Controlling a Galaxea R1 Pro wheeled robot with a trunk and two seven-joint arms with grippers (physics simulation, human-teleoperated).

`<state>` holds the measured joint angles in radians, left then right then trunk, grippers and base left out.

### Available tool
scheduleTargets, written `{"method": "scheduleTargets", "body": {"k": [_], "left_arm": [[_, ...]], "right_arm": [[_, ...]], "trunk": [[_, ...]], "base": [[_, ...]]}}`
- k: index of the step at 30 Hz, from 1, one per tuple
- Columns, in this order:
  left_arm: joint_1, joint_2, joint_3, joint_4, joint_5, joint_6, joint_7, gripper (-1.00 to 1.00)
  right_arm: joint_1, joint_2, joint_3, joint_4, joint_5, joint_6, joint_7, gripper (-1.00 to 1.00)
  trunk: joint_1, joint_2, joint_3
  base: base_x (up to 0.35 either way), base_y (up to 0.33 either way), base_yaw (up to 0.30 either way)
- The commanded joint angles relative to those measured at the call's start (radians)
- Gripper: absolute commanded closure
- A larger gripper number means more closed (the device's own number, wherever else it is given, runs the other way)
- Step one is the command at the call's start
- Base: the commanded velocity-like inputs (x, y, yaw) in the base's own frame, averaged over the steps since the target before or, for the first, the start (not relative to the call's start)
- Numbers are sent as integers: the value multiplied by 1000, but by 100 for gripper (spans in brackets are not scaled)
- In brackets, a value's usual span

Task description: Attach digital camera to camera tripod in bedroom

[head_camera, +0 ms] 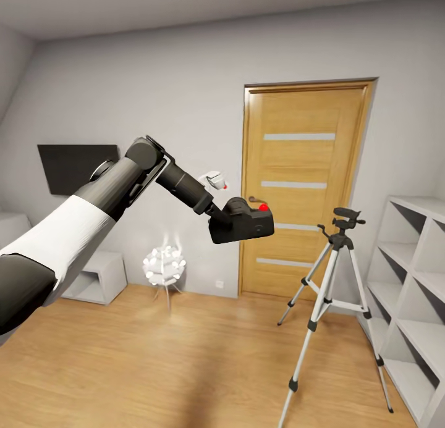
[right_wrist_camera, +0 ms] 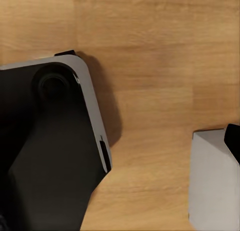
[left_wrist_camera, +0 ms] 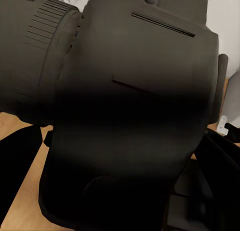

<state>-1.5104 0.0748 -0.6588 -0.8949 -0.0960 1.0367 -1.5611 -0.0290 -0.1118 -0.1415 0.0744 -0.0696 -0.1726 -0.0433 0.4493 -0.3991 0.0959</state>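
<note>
the oak door [head_camera: 301, 187] with four frosted slats, set in the light grey bedroom wall, serves as the landmark here. to its right stands a white open shelving unit [head_camera: 413, 292], matte and boxy. in front of the door's right edge stands the tall camera tripod [head_camera: 334, 304], three thin silver metal legs with black joints and feet, a black head and a side handle on top; it looks stiff but light and top-heavy, so a sideways push at the head could likely tip it. left of the door, on the light wood plank floor [head_camera: 154, 366], sits a small white flower-shaped lamp [head_camera: 164, 264] on thin legs, and further left a dark flat panel [head_camera: 74, 165] hangs on the wall.

the robot's left arm, white and dark grey sleeved, reaches toward the door, and the left gripper [head_camera: 217, 218] carries the small matte black blocky digital camera [head_camera: 244, 221] with its round red button up, in the air before the door's left half, well apart from the tripod head and a little higher. the fingers are hidden behind the body, so how wide they stand cannot be read, but the camera hangs from them. in the left wrist view its ribbed barrel and smooth hard shell [left_wrist_camera: 135, 116] look rigid, fairly light, possibly slippery; holding the flat sides suits it, leaving the underside free for the head.

the right gripper's state cannot be told.
</note>
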Motion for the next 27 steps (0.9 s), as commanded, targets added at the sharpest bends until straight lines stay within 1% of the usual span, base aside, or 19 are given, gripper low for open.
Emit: {"method": "scheduleTargets", "body": {"k": [1, 6, 9, 16, 27], "left_arm": [[-1, 0, -1, -1, -10, 10, -10, 100], [-1, 1, -1, -1, -10, 10, -10, 100], [-1, 1, -2, -1, -10, 10, -10, 100], [-1, 2, -2, -1, -10, 10, -10, 100], [-1, 2, -1, 0, -10, 10, -10, 100]], "right_arm": [[-2, 0, -3, 5, -7, -8, 4, -100], [-2, 0, -3, 4, -7, -8, 13, -100], [-2, 0, -3, 5, -7, -8, 14, -100], [-2, 0, -3, 5, -7, -8, 15, -100], [-2, 0, -3, 5, -7, -8, 16, -100]], "trunk": [[1, -1, -2], [1, -1, -10], [1, -1, -15], [1, -1, -25], [1, -1, -28]], "base": [[210, -184, 16], [195, -159, 7], [94, -74, 2], [30, -24, 1], [4, -3, 0]]}}
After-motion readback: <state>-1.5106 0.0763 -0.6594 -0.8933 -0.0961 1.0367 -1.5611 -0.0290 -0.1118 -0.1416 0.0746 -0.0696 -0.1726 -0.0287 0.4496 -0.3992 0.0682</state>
